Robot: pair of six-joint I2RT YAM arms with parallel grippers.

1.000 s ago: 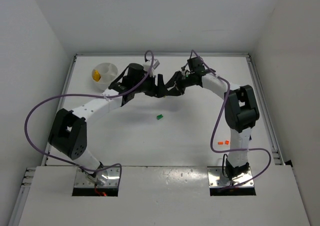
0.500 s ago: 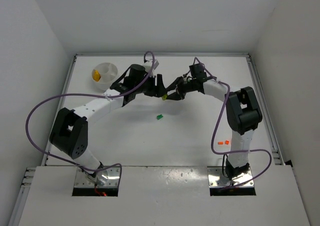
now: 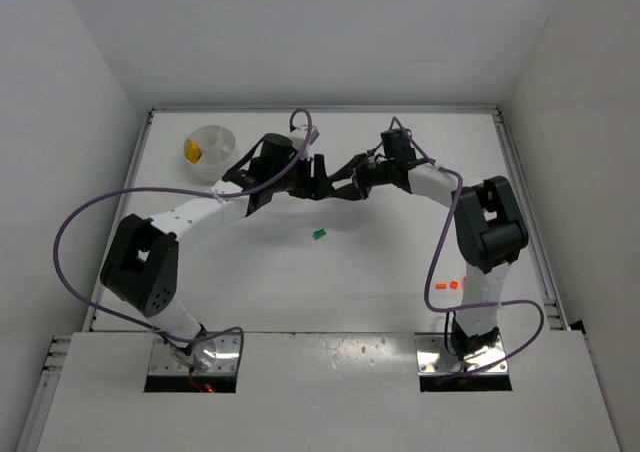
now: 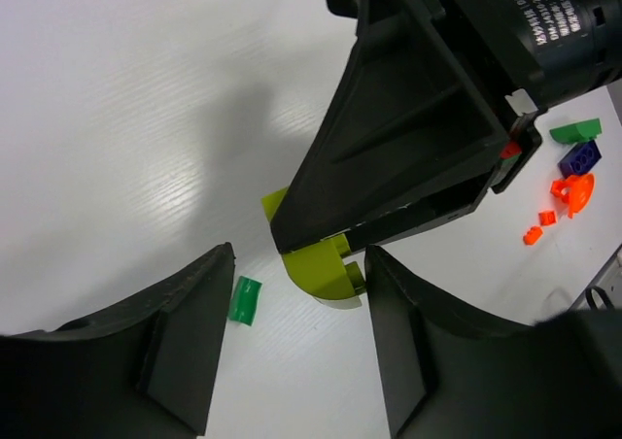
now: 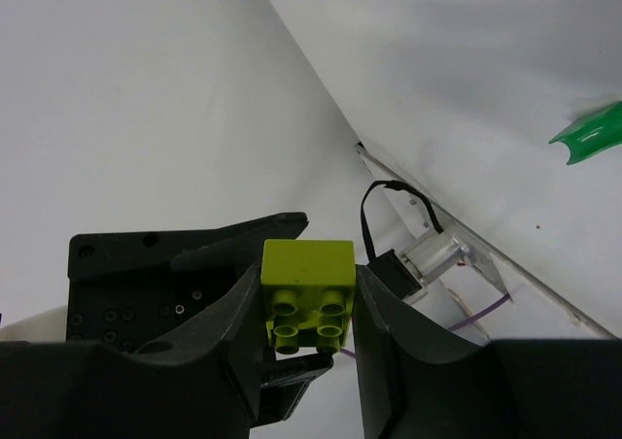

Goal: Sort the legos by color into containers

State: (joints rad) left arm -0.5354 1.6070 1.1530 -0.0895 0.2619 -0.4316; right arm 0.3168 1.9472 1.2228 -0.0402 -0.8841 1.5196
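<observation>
Pinching lime lego [image 5: 307, 282], right hand [image 5: 309, 313] half-open

The left arm [image 3: 190, 217] and right arm [image 3: 487, 227] are built alike, with white shell links set between bulky black joint housings. A thin purple cable [image 3: 57, 247] loops wide off each one, from base to wrist. Each base is bolted to a bare metal plate [image 3: 192, 357]. The left end effector [image 3: 318, 175] and right end effector [image 3: 343, 186] are matte black, with broad wedge-shaped fingers [image 4: 185, 347] ribbed along the outside. The round black motor [image 4: 559, 21] behind the right one carries white printed lettering, with a small red part just beside it.
</observation>
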